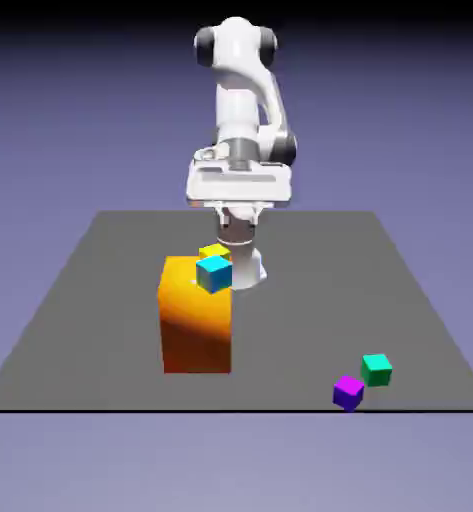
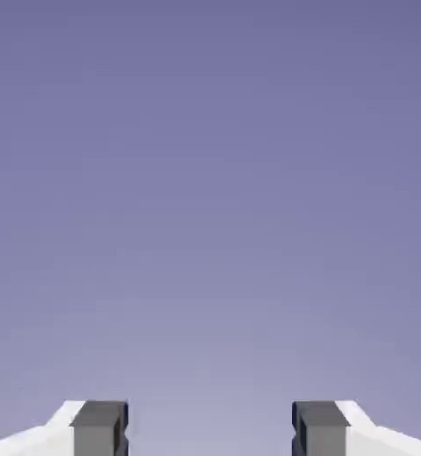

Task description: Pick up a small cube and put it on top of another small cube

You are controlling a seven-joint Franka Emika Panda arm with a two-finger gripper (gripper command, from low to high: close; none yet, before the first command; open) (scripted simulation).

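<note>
Cyan cube [image 1: 214, 274] sits in front of yellow cube [image 1: 215, 252] in view, not stacked | end effector [image 1: 239, 222] open, empty, raised, probably for clearance

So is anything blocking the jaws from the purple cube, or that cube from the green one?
Nothing visible stands between the open jaws and the purple cube, or between it and the green cube. The orange block stands off toward the exterior view's left.

yellow cube [image 1: 214, 250] partly hidden, claw [image 2: 210, 429] cut off
</note>
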